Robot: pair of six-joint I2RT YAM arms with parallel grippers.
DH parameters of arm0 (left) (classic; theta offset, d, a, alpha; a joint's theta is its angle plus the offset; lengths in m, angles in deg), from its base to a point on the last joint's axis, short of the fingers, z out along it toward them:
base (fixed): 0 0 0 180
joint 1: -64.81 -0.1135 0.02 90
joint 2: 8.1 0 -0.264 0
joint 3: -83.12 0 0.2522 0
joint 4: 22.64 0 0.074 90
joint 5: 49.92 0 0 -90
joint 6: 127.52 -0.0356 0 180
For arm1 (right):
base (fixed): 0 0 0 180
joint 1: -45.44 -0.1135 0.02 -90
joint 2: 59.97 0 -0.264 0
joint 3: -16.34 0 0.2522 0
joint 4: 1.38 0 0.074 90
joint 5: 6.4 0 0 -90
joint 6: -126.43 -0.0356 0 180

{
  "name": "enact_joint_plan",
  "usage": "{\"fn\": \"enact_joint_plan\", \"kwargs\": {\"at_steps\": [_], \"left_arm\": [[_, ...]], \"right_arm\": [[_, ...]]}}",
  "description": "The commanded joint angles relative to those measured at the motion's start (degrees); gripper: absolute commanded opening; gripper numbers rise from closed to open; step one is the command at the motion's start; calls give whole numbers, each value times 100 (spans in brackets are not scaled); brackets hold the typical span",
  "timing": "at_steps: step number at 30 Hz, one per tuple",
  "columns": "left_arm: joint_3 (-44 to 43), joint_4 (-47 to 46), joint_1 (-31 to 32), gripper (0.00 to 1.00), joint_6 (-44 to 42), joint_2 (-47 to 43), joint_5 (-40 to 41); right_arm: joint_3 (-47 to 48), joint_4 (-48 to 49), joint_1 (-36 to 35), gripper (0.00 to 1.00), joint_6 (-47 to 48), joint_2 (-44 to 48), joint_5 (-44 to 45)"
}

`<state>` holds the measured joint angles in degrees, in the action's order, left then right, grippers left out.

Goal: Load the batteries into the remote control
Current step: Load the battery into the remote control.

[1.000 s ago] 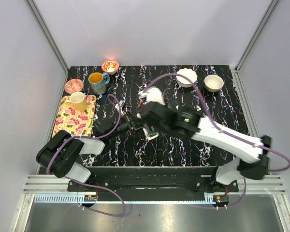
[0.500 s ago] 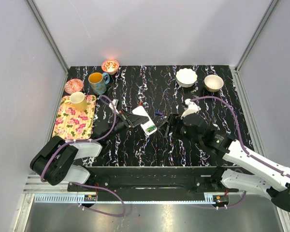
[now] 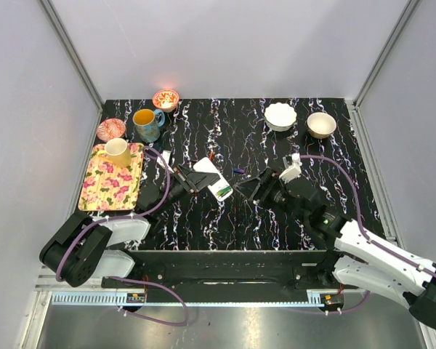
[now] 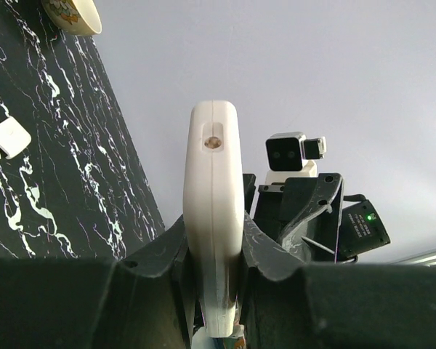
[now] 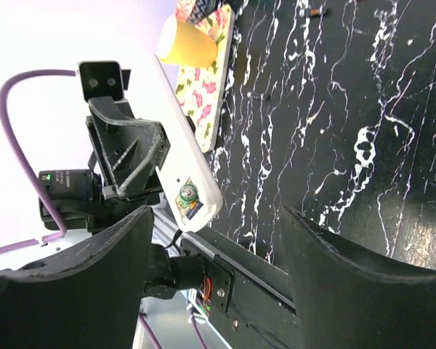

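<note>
Top external view: the left claw (image 3: 192,179) is closed tight on the remote control (image 3: 216,181), holding it off the table (image 3: 203,225) near the middle, with its free end pointing toward the right arm. The right claw (image 3: 259,186) stands wide open and carries nothing, facing that free end from just beside it. In the right wrist view the end of the remote control (image 5: 183,153) shows a small opening with something green and orange inside (whether a cell is already seated there I cannot tell).

The step in hand looks like presenting the handset for loading. The next move probably calls for the right claw to leave the battery (image 3: 237,171), a small dark piece lying on the table between the two claws, and move in to the open end while the left grip holds steady.

Counted: one remote control, one loose battery that I can make out, four bowls (image 3: 280,115) along the far side, two mugs (image 3: 147,123) and one flowered tray (image 3: 109,190).
</note>
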<state>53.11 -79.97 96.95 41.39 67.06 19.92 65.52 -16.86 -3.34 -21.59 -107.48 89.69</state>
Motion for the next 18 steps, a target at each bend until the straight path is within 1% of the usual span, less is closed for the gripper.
{"fn": "enact_joint_plan", "kwargs": {"at_steps": [1,8,13,17,18], "left_arm": [[-18,-1750,20,0,-78,-133,188],[-27,-1636,20,0,-96,-238,162],[-1,-1610,20,0,-122,-282,162],[-1,-1601,20,0,-122,-291,153],[-1,-1601,20,0,-131,-291,153]], "right_arm": [[176,584,52,75,-218,-381,-511],[246,655,122,73,-175,-558,-582],[44,997,184,73,-333,-427,-591],[0,1050,254,72,-377,-452,-591],[0,1050,272,72,-385,-496,-739]]}}
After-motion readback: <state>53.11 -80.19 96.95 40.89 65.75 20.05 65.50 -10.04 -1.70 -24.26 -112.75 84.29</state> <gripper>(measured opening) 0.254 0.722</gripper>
